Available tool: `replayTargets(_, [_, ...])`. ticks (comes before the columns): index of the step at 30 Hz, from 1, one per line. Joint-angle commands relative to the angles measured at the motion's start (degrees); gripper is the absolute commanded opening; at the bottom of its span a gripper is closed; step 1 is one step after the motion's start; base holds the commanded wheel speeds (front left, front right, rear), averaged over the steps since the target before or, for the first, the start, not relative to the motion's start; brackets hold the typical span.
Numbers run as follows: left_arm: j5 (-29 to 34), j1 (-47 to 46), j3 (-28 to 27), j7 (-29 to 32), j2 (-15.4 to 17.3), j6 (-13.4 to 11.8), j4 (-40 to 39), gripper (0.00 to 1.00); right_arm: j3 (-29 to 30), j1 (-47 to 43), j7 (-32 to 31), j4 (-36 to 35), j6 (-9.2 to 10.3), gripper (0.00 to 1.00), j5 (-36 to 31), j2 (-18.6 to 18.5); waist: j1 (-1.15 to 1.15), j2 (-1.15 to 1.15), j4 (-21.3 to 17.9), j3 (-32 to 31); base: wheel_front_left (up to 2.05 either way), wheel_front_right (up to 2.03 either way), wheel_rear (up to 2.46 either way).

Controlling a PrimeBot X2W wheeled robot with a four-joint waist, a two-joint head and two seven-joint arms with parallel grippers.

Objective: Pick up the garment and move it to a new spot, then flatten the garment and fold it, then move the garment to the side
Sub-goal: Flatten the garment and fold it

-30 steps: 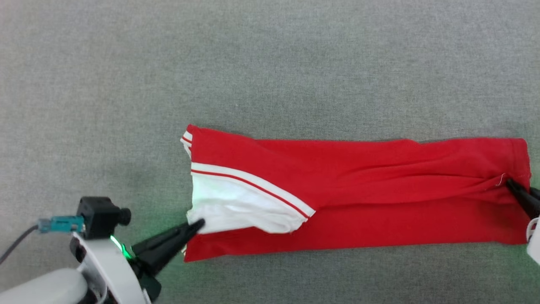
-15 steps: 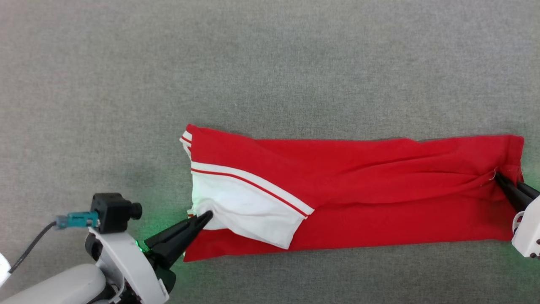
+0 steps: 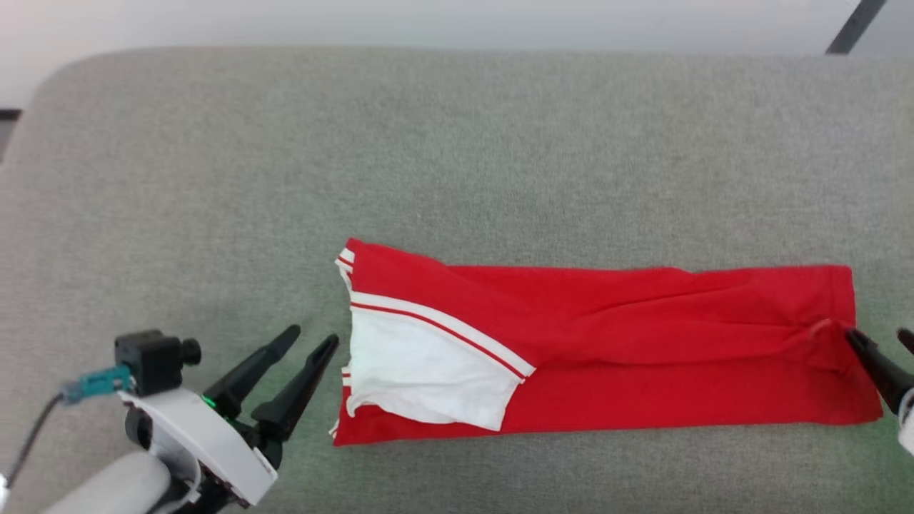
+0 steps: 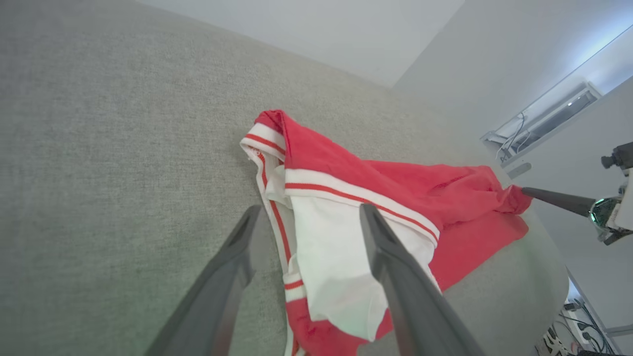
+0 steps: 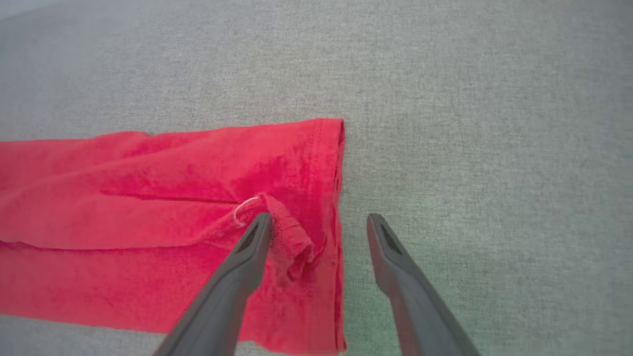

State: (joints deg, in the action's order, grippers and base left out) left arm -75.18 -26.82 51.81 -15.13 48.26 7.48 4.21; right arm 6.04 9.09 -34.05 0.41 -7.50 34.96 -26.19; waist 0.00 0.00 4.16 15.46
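Grey fabric is covering the tabletop [image 3: 457,143], and the shirt [image 3: 643,335] is lying across its near middle as a long red band folded lengthwise, with the white sleeve [image 3: 421,371] on top at the left end. Both tools were pinching the cloth a moment ago and are now standing wide open. The left tool [image 3: 313,334] is sitting just left of the sleeve end. The right tool [image 5: 319,217] is straddling the right hem, one finger against a small pucker. The lengthwise fold is looking finished, while a crosswise fold and the move aside are probably still waiting.
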Motion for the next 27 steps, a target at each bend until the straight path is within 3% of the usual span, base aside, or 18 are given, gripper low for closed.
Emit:
replayTargets(1, [2.4, 3.0, -2.8, 0.1, -2.4, 0.0, 2.3, 1.00, 0.8, -1.8, -0.3, 1.0, 0.03, 1.00, 0.8, -0.4, 0.00, 0.00, 1.8, -3.4, 0.00, 0.00, 0.00])
replayTargets(9, [12.6, 9.4, -12.9, 0.1, -11.2, -1.5, 7.8, 1.00, 2.7, -3.7, -1.5, 4.5, 0.03, 1.00, 2.1, -0.7, 0.00, 0.00, 4.0, -6.1, 0.00, 0.00, 0.00])
replayTargets(18, [33.3, 16.1, -28.0, 0.1, -19.6, -3.0, 7.7, 1.00, 4.2, -2.7, -3.1, 6.5, 0.03, 1.00, 2.0, 0.1, 0.00, 0.00, 5.1, -6.6, 0.00, 0.00, 0.00])
replayTargets(27, [46.0, 18.2, -37.5, 0.1, -26.1, -1.1, 7.3, 1.00, 6.3, 0.2, -7.9, 10.2, 0.03, 1.00, 0.9, 3.1, 0.00, 0.00, 5.0, -5.4, 0.00, 0.00, 0.00])
